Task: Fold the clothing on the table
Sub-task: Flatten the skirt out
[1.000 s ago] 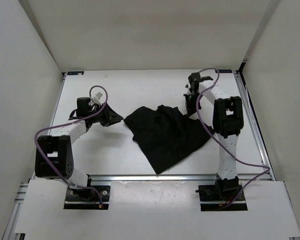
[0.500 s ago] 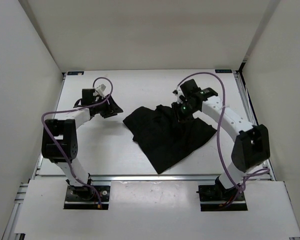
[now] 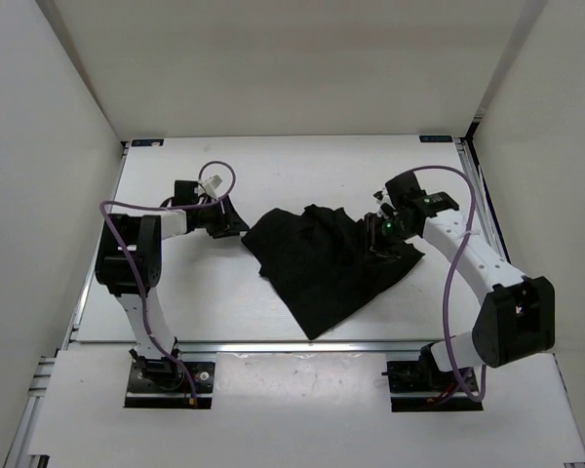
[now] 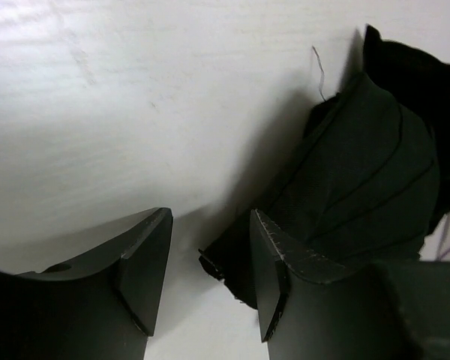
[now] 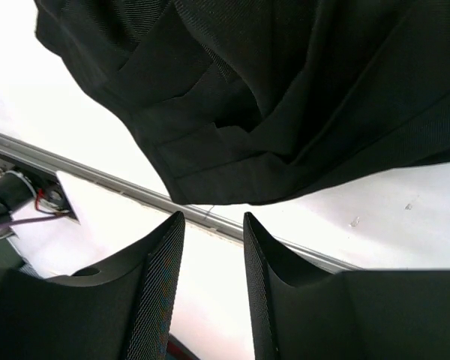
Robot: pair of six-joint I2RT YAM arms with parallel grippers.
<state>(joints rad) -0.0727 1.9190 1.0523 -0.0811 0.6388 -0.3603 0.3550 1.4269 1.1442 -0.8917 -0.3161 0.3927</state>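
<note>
The black clothing lies crumpled in the middle of the white table, with one point reaching toward the front rail. My left gripper sits low at the garment's left corner. In the left wrist view that gripper is open, and a frayed corner of the clothing lies between its fingers, close to the right one. My right gripper hovers over the garment's right edge. In the right wrist view it is open with nothing between the fingers, and the clothing lies beyond them.
White walls enclose the table on three sides. A metal rail runs along the front edge, also seen as the rail in the right wrist view. Purple cables loop from both arms.
My right arm rose above the garment's right edge, and its gripper opened. My left gripper shifted right to the garment's left corner and opened wider.
</note>
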